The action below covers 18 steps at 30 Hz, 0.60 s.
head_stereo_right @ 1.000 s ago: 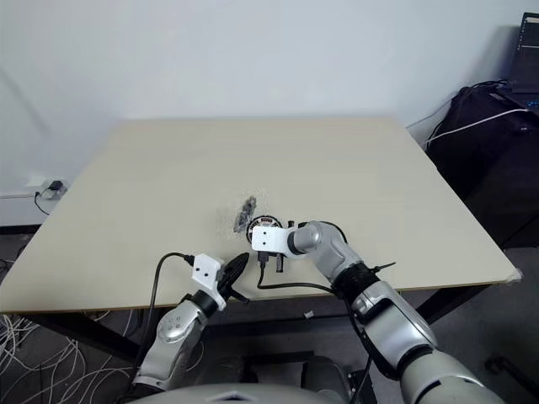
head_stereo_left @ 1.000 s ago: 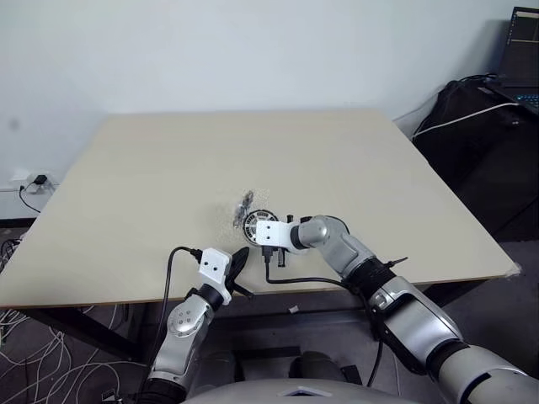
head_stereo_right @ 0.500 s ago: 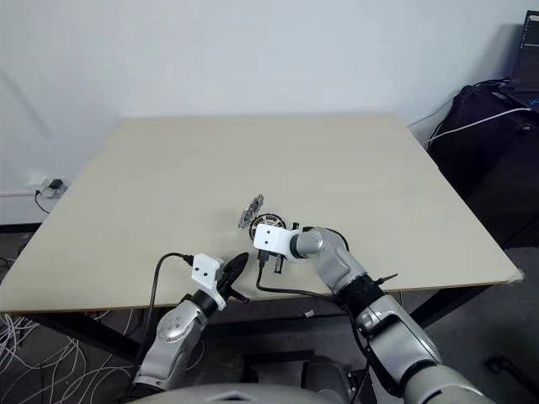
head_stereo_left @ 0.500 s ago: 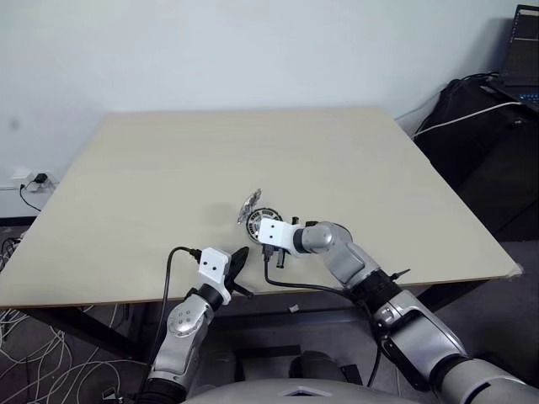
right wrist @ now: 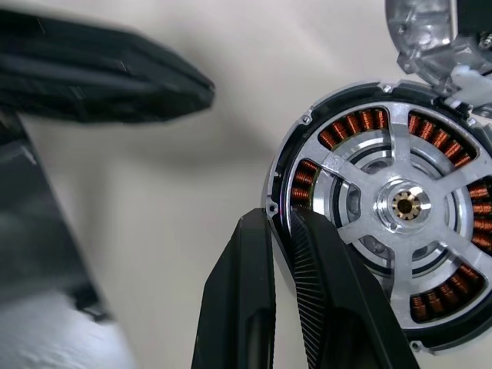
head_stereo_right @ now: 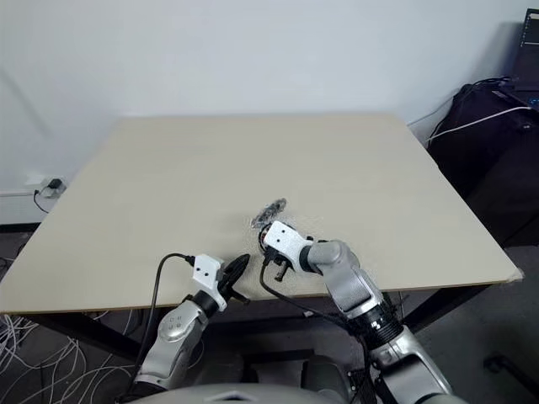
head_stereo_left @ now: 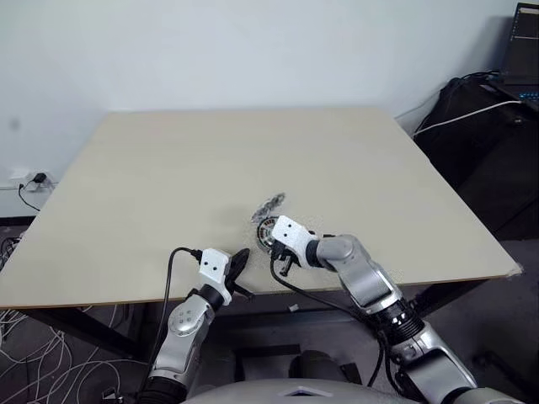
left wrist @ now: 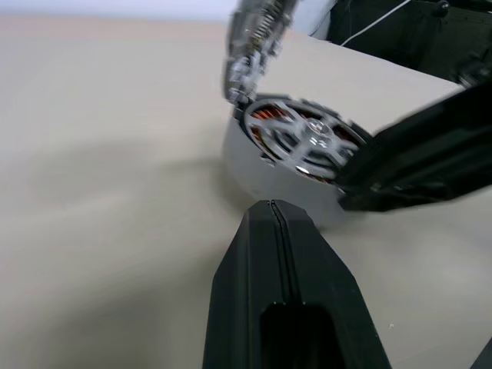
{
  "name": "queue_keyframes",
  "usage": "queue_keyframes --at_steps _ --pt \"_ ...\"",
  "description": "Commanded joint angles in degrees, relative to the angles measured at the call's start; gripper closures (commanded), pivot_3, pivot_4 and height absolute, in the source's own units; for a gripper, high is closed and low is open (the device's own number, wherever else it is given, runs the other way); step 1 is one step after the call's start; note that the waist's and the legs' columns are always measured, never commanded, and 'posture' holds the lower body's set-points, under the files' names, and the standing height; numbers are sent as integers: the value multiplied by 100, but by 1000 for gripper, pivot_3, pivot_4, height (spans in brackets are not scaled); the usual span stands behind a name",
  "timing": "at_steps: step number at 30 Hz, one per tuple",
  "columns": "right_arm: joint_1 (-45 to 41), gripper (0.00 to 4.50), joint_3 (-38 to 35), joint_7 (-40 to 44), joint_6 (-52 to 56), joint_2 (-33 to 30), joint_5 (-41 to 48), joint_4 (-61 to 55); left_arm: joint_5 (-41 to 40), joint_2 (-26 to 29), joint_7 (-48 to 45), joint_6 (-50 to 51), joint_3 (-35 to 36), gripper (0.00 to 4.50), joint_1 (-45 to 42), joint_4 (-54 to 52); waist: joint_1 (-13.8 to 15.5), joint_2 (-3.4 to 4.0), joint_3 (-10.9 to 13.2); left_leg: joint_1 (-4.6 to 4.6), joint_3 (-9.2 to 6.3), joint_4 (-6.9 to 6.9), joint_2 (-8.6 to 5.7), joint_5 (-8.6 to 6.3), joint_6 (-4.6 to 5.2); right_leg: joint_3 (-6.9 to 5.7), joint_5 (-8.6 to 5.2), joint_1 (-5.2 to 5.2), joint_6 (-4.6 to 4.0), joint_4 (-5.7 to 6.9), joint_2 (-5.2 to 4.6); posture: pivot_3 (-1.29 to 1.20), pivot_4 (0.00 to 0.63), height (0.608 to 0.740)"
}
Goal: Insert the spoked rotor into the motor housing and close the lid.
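Copper-coloured windings (right wrist: 361, 123), silver spoked rotor (right wrist: 400, 201)

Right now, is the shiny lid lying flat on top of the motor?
No, the lid stands tilted up at the edge of the spoked rotor, whose silver spokes and the copper windings behind them are uncovered.

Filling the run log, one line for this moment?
right pincer: shut on motor housing rim | rotor over copper windings, in motor housing | lid: at rotor's edge, not closed | left pincer: shut, empty

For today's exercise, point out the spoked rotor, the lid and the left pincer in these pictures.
spoked rotor (right wrist: 403, 204), right wrist view, silver hub.
lid (right wrist: 419, 34), right wrist view, grey metal face.
left pincer (left wrist: 270, 211), left wrist view, shut fingertips.
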Motion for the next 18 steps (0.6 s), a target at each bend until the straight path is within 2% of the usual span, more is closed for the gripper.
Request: queue_keyframes --at_steps 1,11,18 --pt "-115 4393 -458 -432 641 283 270 -588 -31 -48 -24 -10 9 4500 -89 -55 -1 0 1 -1 0 0 0 0 0 0 0 -2 0 1 -1 0 0 740" --pt "-237 4393 -1043 -1401 2288 1075 869 -853 -34 -63 -4 49 4 4500 -78 -74 -9 1 0 -17 0 0 -1 0 -1 -1 0 -16 0 2 -2 0 0 740" --pt "-363 4393 -1182 -1779 2936 1453 1325 -1077 -46 -72 21 150 2 4500 -58 -158 -16 2 0 -19 -1 -1 -1 0 -1 -2 0 -18 0 2 -2 0 0 740"
